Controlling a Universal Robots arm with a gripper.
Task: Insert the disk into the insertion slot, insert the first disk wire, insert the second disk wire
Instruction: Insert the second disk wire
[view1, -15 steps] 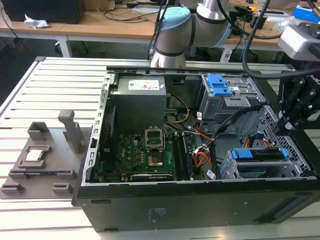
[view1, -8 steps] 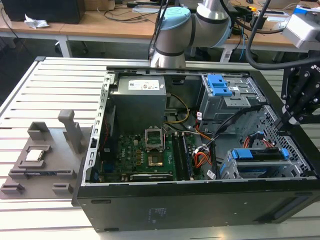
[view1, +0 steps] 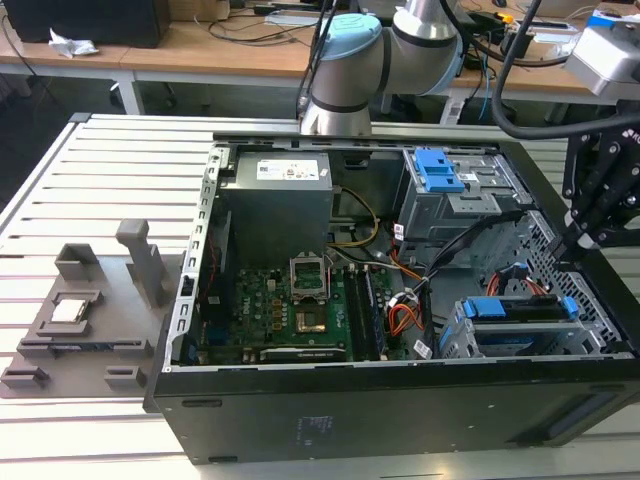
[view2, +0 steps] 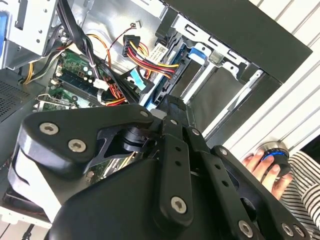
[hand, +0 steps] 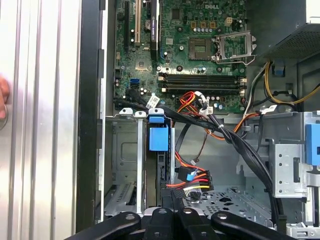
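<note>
Setup: open computer case (view1: 400, 400) lying on its side on the slatted metal surface (view1: 100, 180). The arm reaches in from the far side.

Disk: we see the disk (view1: 520, 308) seated inside the insertion slot (view1: 455, 345), in the near corner of the case at the exterior view's right. Its blue carrier edge faces up. In the first wrist view the disk (hand: 161, 170) appears edge-on between the silver cage walls of the slot (hand: 122, 150), with its blue tab at the far end.

Gripper: the gripper (view1: 563, 250) hangs over the case wall at the exterior view's right, above the slot and just to its far side. The disk lies below it, toward the near side and the exterior view's left, apart from it. The gripper is closed.

Wires: a bundle of red, yellow, orange and black wires (hand: 192, 177) ends in a black connector just beside the tip of the gripper (hand: 172, 215) and close to the disk's edge. We cannot tell whether that connector is plugged in.

Other: taller grey bay with a blue latch (view1: 440, 170) at the far side; motherboard (view1: 290, 300) at centre; grey fixture (view1: 80, 310) on the surface at the exterior view's left. In the second wrist view a person's hand (view2: 265, 167) rests on a round blue-ringed knob outside the case.
</note>
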